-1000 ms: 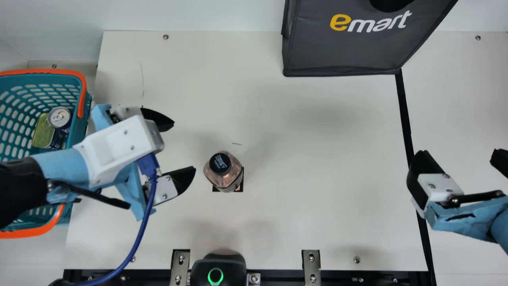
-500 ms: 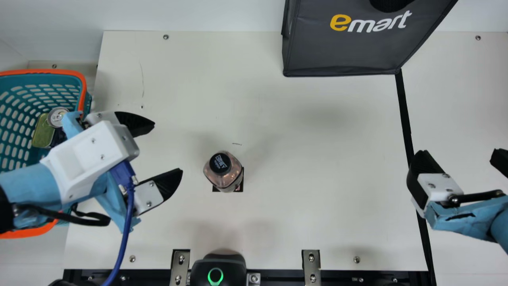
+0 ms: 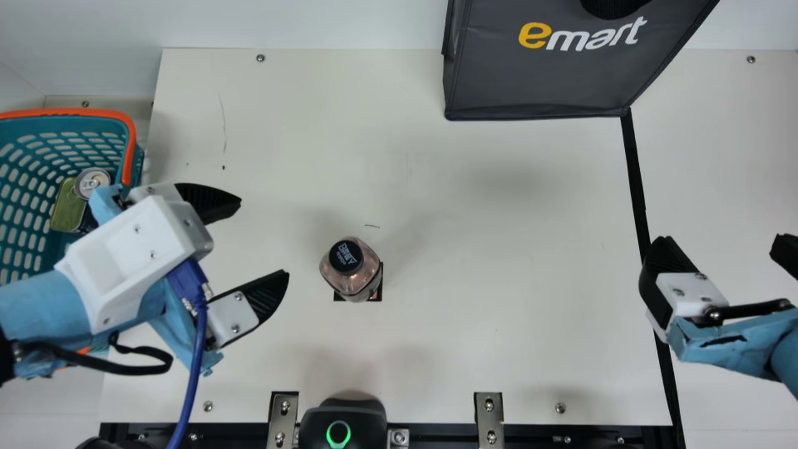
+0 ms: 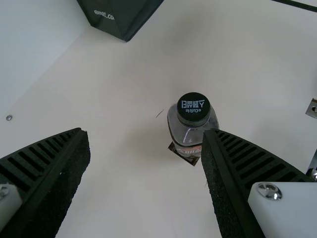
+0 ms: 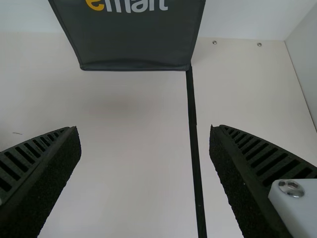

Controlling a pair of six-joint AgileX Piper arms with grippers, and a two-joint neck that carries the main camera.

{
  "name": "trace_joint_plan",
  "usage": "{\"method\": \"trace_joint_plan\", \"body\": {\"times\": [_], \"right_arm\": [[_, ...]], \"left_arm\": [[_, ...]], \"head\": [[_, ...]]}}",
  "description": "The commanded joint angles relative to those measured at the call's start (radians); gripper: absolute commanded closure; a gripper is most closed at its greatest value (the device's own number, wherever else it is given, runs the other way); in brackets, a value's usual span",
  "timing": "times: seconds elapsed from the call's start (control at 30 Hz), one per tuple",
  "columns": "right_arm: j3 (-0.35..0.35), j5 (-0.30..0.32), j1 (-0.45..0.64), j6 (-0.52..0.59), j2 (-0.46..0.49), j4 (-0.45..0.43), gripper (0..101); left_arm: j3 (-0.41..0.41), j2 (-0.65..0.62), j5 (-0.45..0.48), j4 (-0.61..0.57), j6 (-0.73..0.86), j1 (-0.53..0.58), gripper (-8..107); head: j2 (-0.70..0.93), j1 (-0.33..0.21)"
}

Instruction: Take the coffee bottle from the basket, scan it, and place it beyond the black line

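Note:
The coffee bottle (image 3: 361,279), clear with a black cap, stands upright on a small black mark left of the table's middle; the left wrist view shows the bottle (image 4: 179,130) too. My left gripper (image 3: 265,238) is open to the left of it, not touching it; in its wrist view the left gripper (image 4: 146,131) has nothing between its fingers. My right gripper (image 3: 723,246) is open and empty over the black line (image 3: 637,187); the right wrist view shows the right gripper (image 5: 145,128) spread above the line (image 5: 192,114). The teal basket (image 3: 75,134) is at the far left.
A can (image 3: 92,181) and a green-topped tin (image 3: 67,209) lie in the basket. The dark bag (image 3: 536,81) stands at the back, by the line's far end. A scanner (image 3: 344,421) with a green ring sits at the front edge, flanked by metal brackets.
My left gripper has moved left and a little toward the front, away from the bottle, its fingers staying apart. The bottle and my right arm have kept their places.

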State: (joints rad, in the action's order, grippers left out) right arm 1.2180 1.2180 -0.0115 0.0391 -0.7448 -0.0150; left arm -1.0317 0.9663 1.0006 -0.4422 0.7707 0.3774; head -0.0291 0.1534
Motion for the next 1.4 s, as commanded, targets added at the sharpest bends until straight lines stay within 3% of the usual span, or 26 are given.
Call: {"method": "trace_joint_plan", "body": {"times": [0.0,0.33,0.7,0.97,1.37], "right_arm": [[0.000,0.000,0.000,0.000,0.000,0.000,11],[0.000,0.000,0.000,0.000,0.000,0.000,11],[0.000,-0.001,0.000,0.000,0.000,0.000,11],[0.000,-0.001,0.000,0.000,0.000,0.000,11],[0.000,-0.001,0.000,0.000,0.000,0.000,11]], "left_arm": [[0.002,0.000,-0.009,0.017,-0.042,0.018,9],[0.016,0.012,-0.088,0.156,-0.286,0.147,9],[-0.005,0.063,-0.151,0.441,-0.689,0.330,9],[-0.038,0.107,-0.125,0.656,-1.030,0.480,9],[-0.075,0.171,-0.010,0.904,-1.493,0.699,9]], "head": [[0.002,-0.015],[0.002,-0.015],[0.002,-0.015],[0.002,-0.015],[0.002,-0.015]]}}
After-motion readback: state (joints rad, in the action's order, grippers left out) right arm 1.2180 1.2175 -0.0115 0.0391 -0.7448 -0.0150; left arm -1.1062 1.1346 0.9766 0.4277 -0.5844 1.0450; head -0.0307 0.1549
